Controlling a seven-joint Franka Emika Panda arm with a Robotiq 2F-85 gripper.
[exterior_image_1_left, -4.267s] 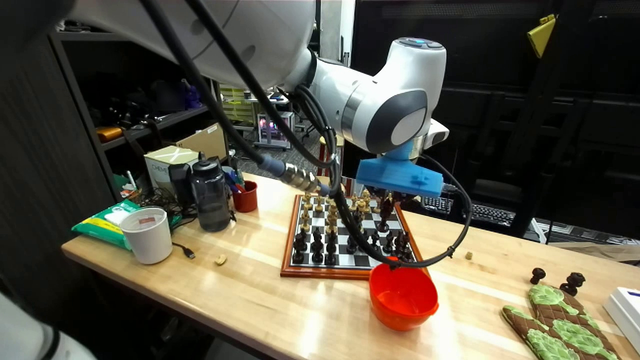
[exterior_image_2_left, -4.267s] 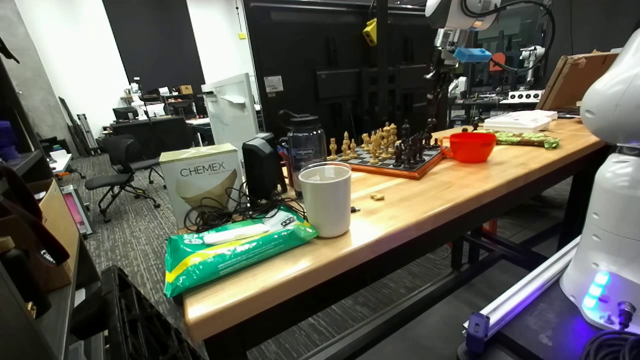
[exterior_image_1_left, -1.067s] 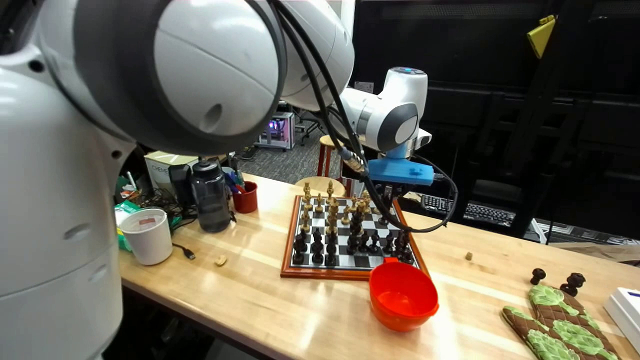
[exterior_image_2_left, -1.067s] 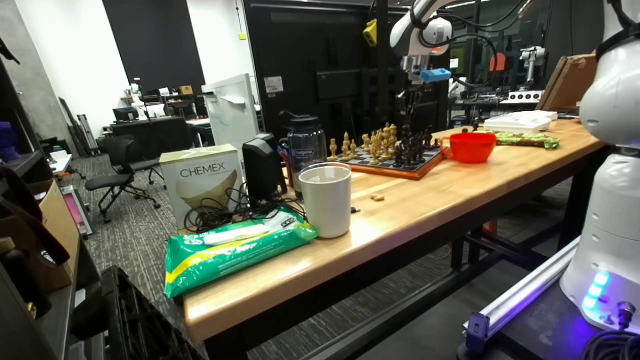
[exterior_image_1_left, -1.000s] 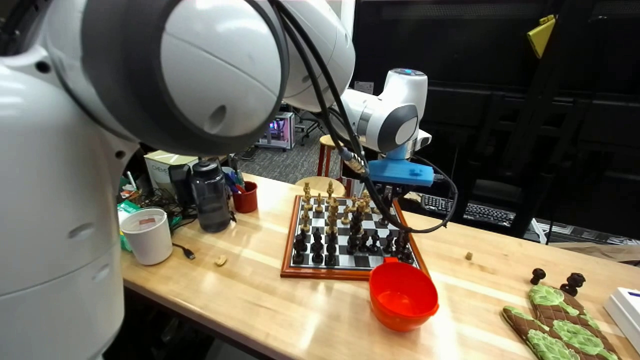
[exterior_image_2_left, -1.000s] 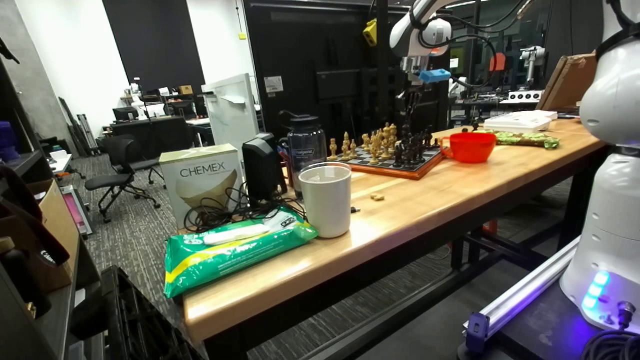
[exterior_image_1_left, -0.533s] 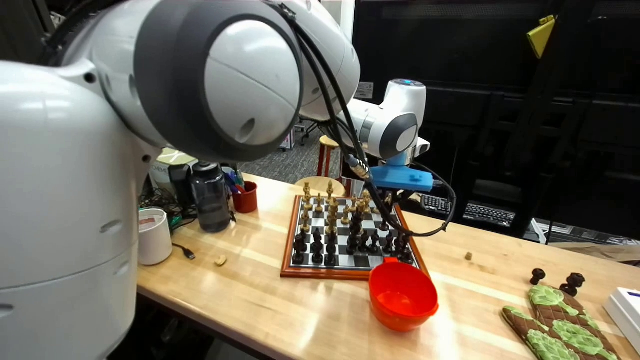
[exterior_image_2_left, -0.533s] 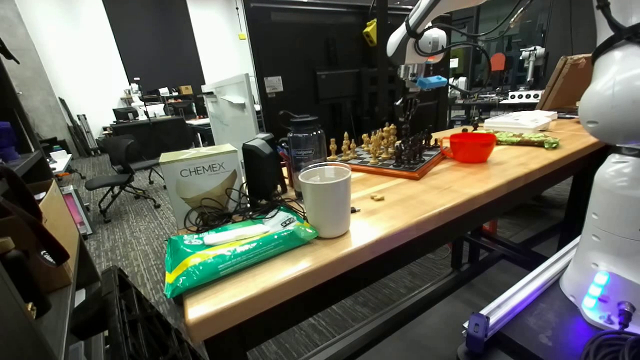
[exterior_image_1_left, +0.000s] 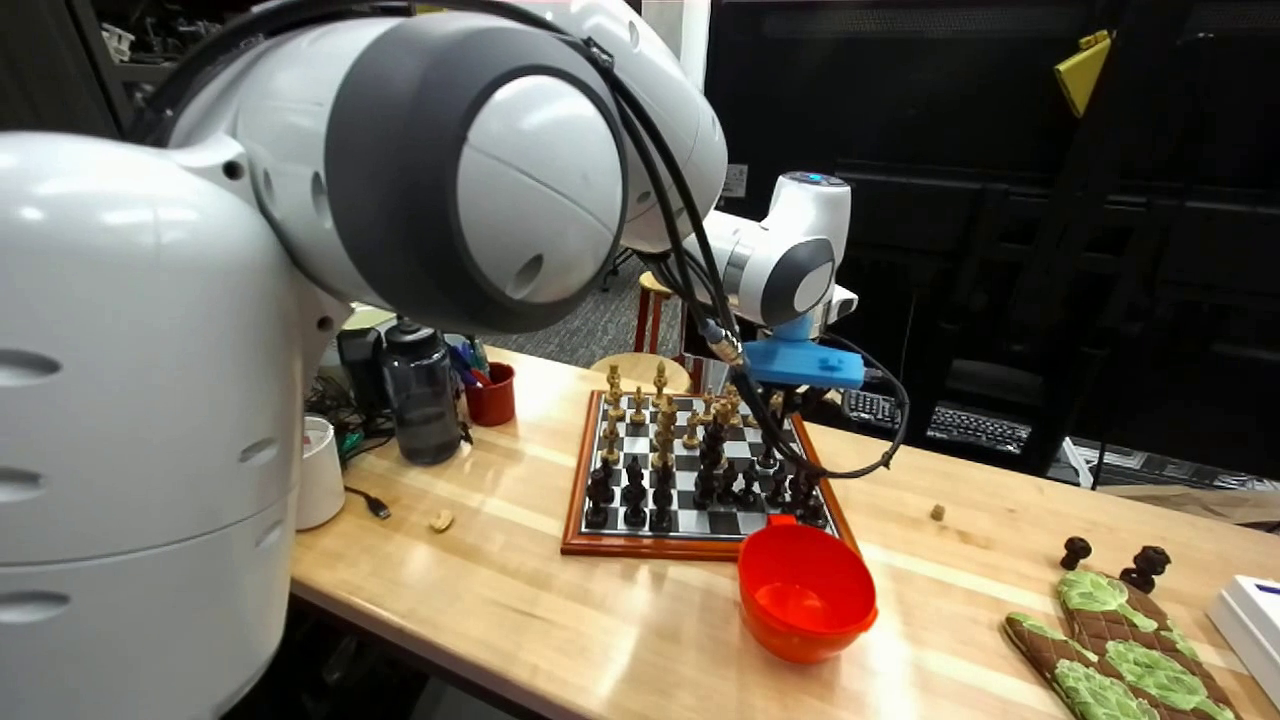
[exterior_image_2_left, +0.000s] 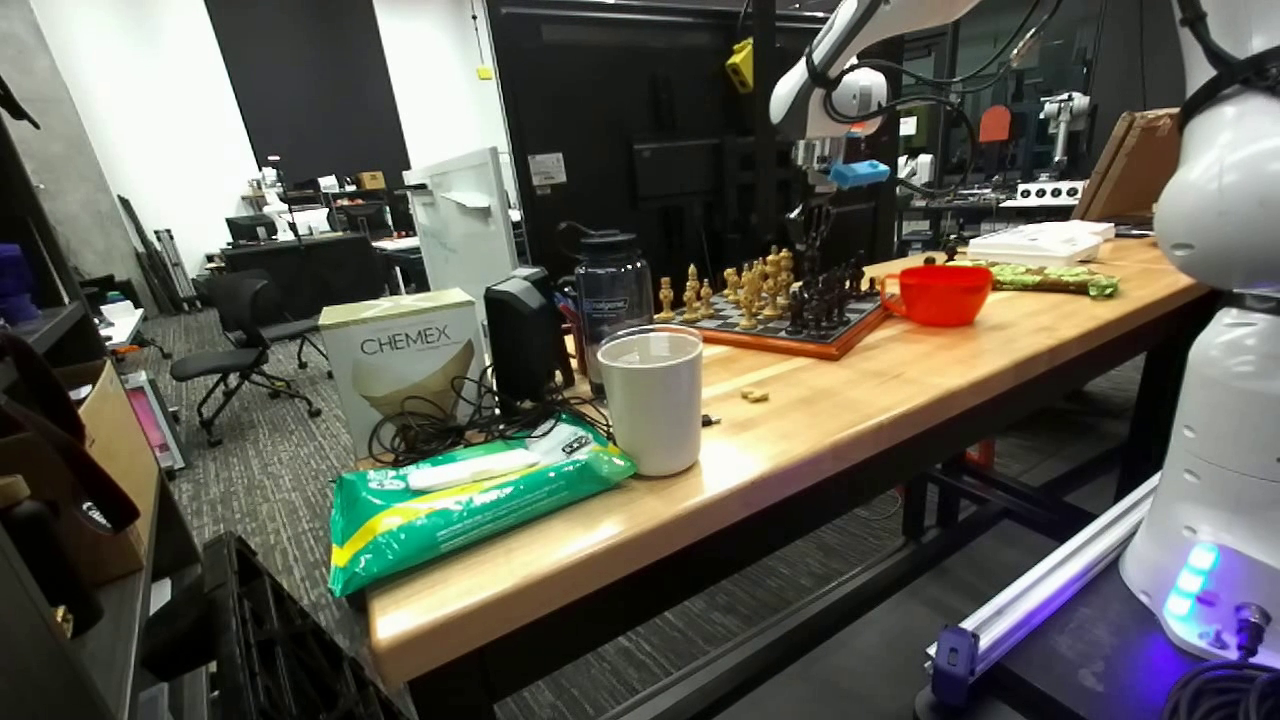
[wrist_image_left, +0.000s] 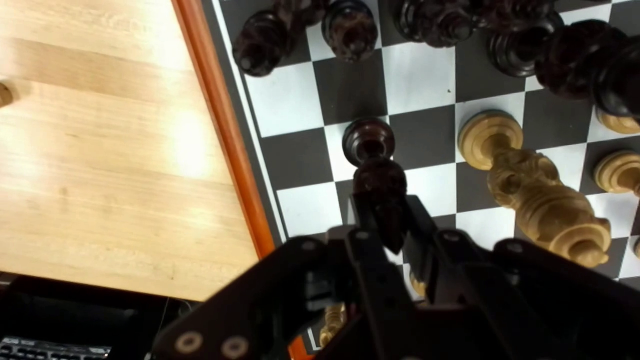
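My gripper (wrist_image_left: 381, 205) is shut on the upper part of a dark chess piece (wrist_image_left: 369, 142), which stands nearly upright. Its base is over a white square of the chessboard (wrist_image_left: 420, 75); whether it touches is hard to tell. A tall light piece (wrist_image_left: 545, 200) stands to the right in the wrist view, with dark pieces (wrist_image_left: 350, 32) along the top. In an exterior view the held piece (exterior_image_1_left: 767, 458) shows near the board's far right side, partly behind a cable. The fingers (exterior_image_2_left: 815, 225) blend into the black background in an exterior view.
A red bowl (exterior_image_1_left: 805, 600) stands against the board's near corner. A brown-green mitt (exterior_image_1_left: 1140, 650) and two loose dark pieces (exterior_image_1_left: 1076, 551) lie to the right. A water bottle (exterior_image_1_left: 420, 400), white cup (exterior_image_2_left: 652, 410) and green packet (exterior_image_2_left: 470, 510) stand at the table's other end.
My gripper has carried the dark piece from high up, farther toward the board, and lowered it to board level. In the last second it has mainly come down. Other things have not moved.
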